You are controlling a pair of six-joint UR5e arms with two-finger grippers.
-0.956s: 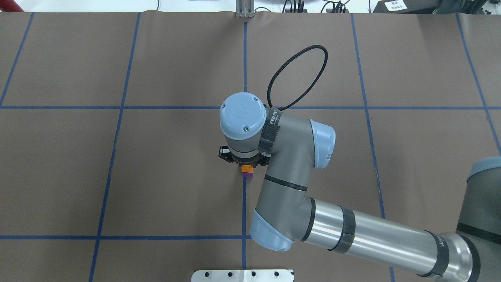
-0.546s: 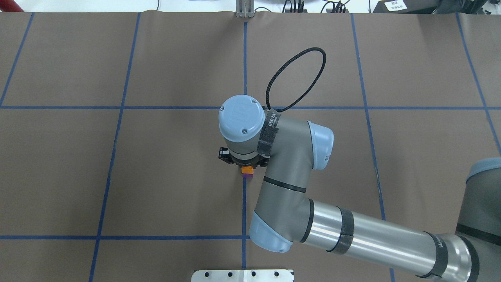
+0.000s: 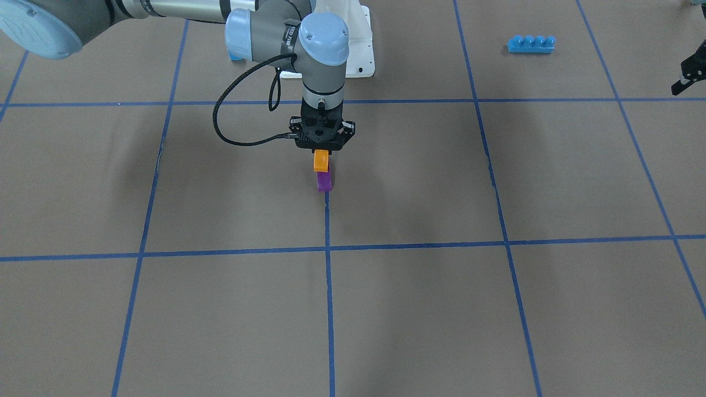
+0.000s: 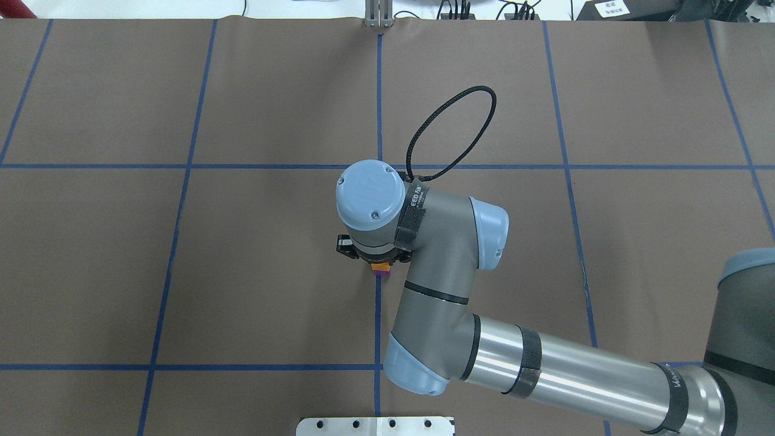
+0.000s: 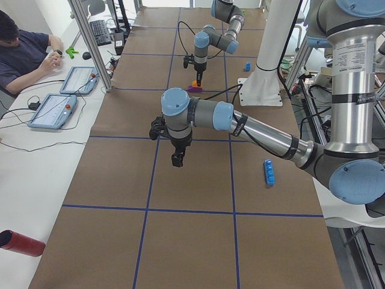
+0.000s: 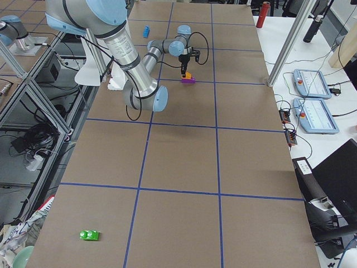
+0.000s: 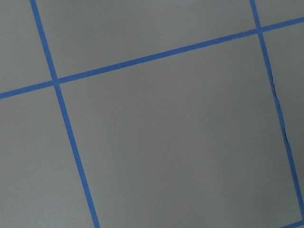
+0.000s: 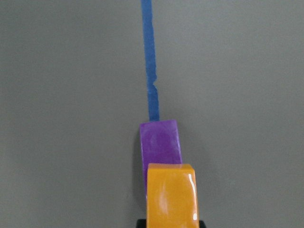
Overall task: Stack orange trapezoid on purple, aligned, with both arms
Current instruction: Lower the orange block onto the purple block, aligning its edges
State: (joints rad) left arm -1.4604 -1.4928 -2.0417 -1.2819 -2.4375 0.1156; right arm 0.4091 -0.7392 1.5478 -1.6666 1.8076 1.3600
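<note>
My right gripper is shut on the orange trapezoid and holds it straight over the purple, which rests on a blue tape line near the table's middle. In the right wrist view the orange trapezoid covers the near part of the purple. I cannot tell whether the two bricks touch. From overhead the wrist hides most of the orange trapezoid. My left gripper hangs above bare table far to the side, and only its edge shows in the front view. I cannot tell whether it is open.
A long blue four-stud brick lies near the white pedestal base. A small blue brick sits beyond it. A green piece lies at the far end. A person sits by tablets at the side bench.
My right arm has come down and shifted slightly, bringing the orange trapezoid closer onto the purple. The wrist now hides more of both bricks from overhead.
</note>
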